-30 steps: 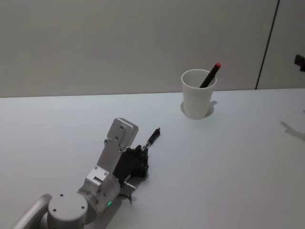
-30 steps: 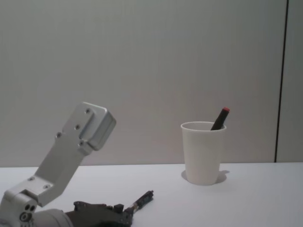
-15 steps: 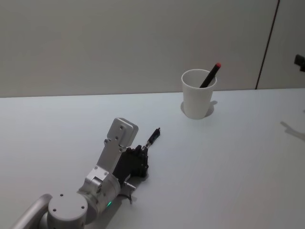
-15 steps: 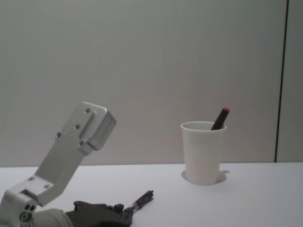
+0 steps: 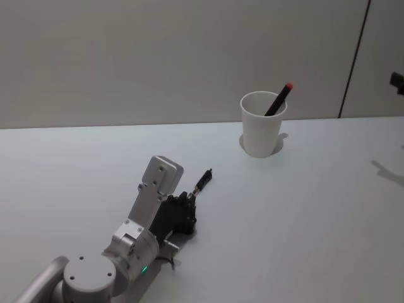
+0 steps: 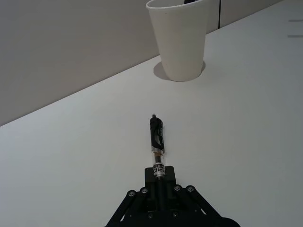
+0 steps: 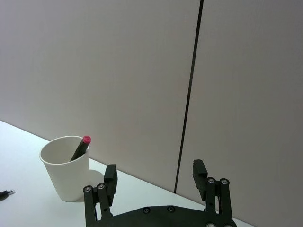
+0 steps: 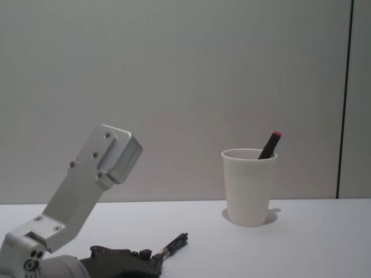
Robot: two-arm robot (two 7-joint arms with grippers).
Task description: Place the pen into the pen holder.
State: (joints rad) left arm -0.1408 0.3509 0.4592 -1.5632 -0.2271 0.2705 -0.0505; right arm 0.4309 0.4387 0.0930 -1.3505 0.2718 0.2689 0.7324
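Left gripper (image 5: 189, 201), low over near-left table (image 5: 303, 208), fingers closed on tail of pen (image 6: 157, 137), tip aimed at cup (image 5: 262, 129) far right. Pen likely light, stiff, slick; end grip may pivot, mid-barrel hold safer. Right gripper (image 7: 154, 172) raised, spread wide, empty.

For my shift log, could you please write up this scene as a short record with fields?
left gripper: shut on the black pen, low at the table
black pen: tip points toward the pen holder, not yet inside
pen holder: upright white cup, red-tipped pen leaning inside
right gripper: open, empty, apart from the pen holder
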